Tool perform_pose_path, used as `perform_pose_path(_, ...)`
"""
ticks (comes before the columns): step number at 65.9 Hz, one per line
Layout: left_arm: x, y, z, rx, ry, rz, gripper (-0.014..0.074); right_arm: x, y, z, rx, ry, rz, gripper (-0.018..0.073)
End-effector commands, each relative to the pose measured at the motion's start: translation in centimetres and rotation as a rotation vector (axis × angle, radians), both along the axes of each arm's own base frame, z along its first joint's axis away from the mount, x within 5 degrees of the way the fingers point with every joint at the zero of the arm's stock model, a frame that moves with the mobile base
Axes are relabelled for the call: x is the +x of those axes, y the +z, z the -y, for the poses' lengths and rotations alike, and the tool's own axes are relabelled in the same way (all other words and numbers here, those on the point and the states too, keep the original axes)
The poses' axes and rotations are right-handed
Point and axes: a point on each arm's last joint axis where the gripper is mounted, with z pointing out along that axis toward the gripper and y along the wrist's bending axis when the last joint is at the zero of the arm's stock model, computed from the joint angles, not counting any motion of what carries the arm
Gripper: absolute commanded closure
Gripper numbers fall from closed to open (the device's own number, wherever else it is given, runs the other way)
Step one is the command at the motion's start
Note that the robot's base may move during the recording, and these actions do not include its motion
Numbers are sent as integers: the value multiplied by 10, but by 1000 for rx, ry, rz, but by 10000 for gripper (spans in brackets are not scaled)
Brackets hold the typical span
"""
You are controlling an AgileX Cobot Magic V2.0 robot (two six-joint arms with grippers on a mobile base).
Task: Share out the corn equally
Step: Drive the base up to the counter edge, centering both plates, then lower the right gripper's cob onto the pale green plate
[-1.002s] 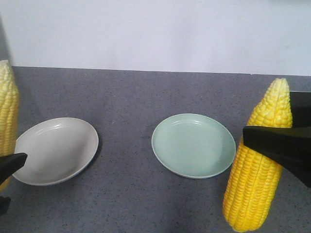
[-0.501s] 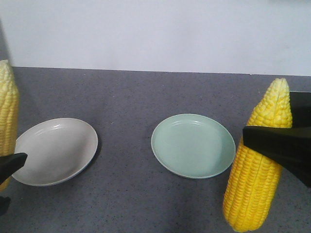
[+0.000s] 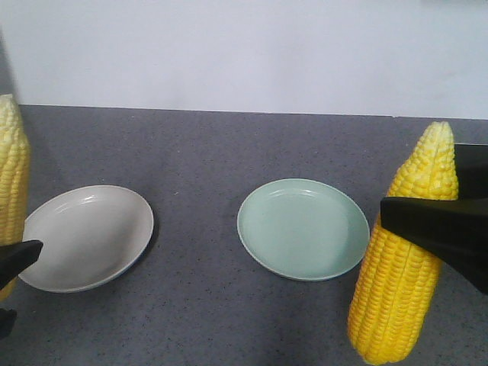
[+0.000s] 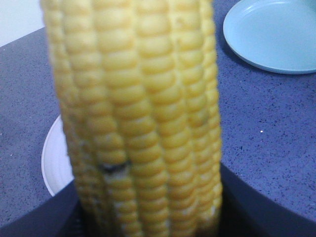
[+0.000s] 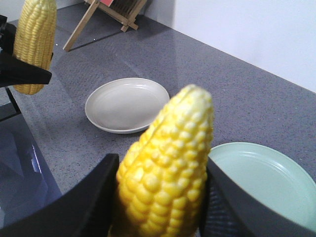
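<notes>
Two cobs of corn are held upright above the grey table. One cob (image 3: 398, 259) stands at the right, beside the green plate (image 3: 303, 227), with my right gripper (image 3: 435, 229) shut on its middle. In the right wrist view this cob (image 5: 168, 163) fills the space between the black fingers (image 5: 84, 202). The other cob (image 3: 11, 171) is at the far left edge, next to the beige plate (image 3: 88, 236), and my left gripper (image 3: 9, 267) is shut on it. Up close that cob (image 4: 143, 113) hides most of the left gripper (image 4: 148, 219). Both plates are empty.
A wooden rack (image 5: 108, 12) stands on the table far beyond the beige plate (image 5: 126, 103). The green plate (image 5: 266, 182) lies just left of the right-hand cob. A white wall runs behind the table's back edge.
The lower end of the right-hand cob has shifted very slightly left. Nothing else has moved.
</notes>
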Motion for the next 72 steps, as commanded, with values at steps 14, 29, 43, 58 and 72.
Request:
perform_pose_path(14,2,15,2,-41,-11,89,279,9,21,-1,71,-42,-17,349)
perform_pose_path(29,2,15,2,-41,-11,89,279,43,33,-3,-4,-39,-203,344)
perform_pose_path(43,2,15,2,-41,-11,89,279,84,33,-11,-74,-19,-339,340)
perform_pose_path(58,2,15,2,-41,-11,89,279,135,9,-43,-238,-122,-390,334)
perform_pose_path(72,2,15,2,-41,-11,89,279,181,-10,-56,-344,-270,-518,328)
